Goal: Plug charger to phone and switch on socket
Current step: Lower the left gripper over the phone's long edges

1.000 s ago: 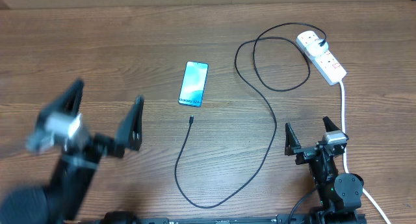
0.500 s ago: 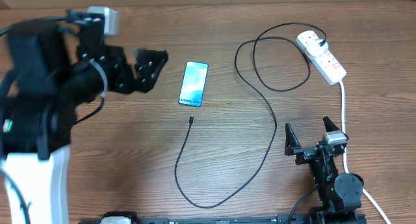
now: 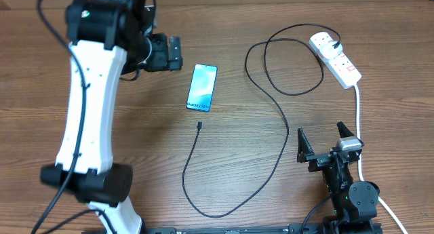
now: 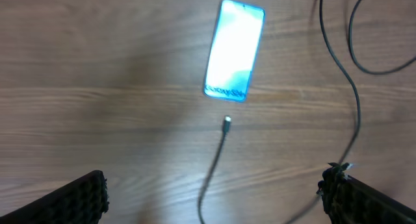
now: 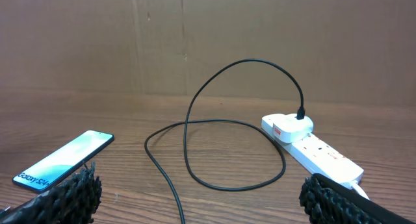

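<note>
Grip: none — left end effector (image 3: 166, 53) and right end effector (image 3: 321, 135) both spread wide, touching nothing.

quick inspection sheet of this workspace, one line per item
surface: wooden table, no spills seen
job's things: phone flat, screen lit; charger with plug tip lying just short of the phone, not plugged in; socket far right, switch state unreadable
clutter: nothing seen
grippers: left gripper open, above the table left of the phone; right gripper open, near edge; both hold nothing
cables: charger lies in loose loops; thick white lead runs from socket past right gripper
surroundings: brown board wall behind table
</note>
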### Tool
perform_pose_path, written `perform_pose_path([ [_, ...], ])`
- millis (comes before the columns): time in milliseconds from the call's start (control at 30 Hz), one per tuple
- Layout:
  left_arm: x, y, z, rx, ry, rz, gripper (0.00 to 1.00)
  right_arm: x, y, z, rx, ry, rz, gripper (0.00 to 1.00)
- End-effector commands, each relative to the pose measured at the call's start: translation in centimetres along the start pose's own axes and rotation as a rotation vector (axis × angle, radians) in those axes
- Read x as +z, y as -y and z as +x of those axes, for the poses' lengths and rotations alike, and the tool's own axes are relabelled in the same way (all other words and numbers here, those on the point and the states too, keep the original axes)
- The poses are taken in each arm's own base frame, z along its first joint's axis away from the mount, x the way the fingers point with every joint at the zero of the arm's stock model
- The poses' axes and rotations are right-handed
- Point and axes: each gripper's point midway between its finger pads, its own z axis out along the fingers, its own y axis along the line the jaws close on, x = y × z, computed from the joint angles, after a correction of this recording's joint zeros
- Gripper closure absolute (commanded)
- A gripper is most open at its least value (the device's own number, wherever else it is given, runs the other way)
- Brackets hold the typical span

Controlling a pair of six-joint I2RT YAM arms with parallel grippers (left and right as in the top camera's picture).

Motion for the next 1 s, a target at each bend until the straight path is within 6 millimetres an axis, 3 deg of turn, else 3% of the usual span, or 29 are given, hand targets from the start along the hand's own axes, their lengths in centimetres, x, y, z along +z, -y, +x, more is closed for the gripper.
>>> perform_pose_path([
  [0, 2.1, 2.2, -0.1, -0.054, -0.083, 0.107, 0.00, 0.0, 0.0, 0.1, -0.002, 0.008, 0.006, 0.00],
  [333, 9.1, 3.2, 0.3, -0.099, -0.261, 0.099, 0.00, 0.0, 0.0, 0.1, -0.002, 0.008, 0.006, 0.00],
  [467, 10.3, 5.0, 1.2, -0.109, -0.351, 0.200, 0.01, 0.0, 0.0, 0.1, -0.002, 0.008, 0.006, 0.00],
  [800, 12.5, 4.2, -4.1, -0.029, -0.095, 0.062, 0.00, 0.0, 0.0, 0.1, -0.002, 0.008, 0.006, 0.00],
  [967, 12.9, 5.0, -4.9, -0.019, -0.065, 0.085, 0.00, 0.0, 0.0, 0.1, -0.002, 0.008, 0.006, 0.00],
])
